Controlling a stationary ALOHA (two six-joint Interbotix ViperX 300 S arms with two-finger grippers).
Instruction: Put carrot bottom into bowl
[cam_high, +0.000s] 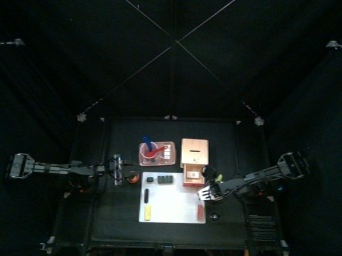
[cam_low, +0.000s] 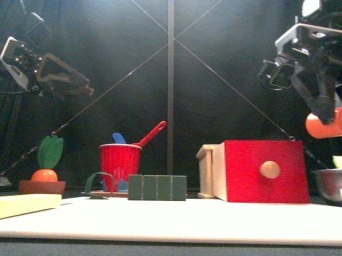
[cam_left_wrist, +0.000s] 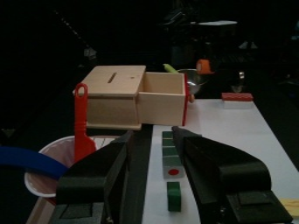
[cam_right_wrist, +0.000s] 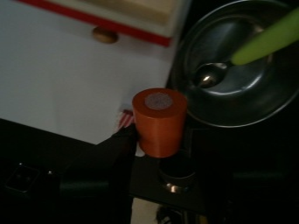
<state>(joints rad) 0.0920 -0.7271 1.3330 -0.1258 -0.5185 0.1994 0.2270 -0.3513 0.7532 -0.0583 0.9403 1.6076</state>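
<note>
Clearly held: right gripper (cam_right_wrist: 160, 150) clamped the carrot bottom (cam_right_wrist: 158, 118) above the bowl (cam_right_wrist: 239, 79).
Risk: release off-centre could bounce it off the rim.
Left gripper (cam_left_wrist: 156, 153): parted, empty.

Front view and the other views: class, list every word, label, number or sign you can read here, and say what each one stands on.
No readable text in any view.
Box: plain red front with a round knob, no label.
Red cup: no print visible.
Dark green block: no marks.
Carrot piece and bowl: no marks.
Small dark items on the white mat, top view: too small to tell.
</note>
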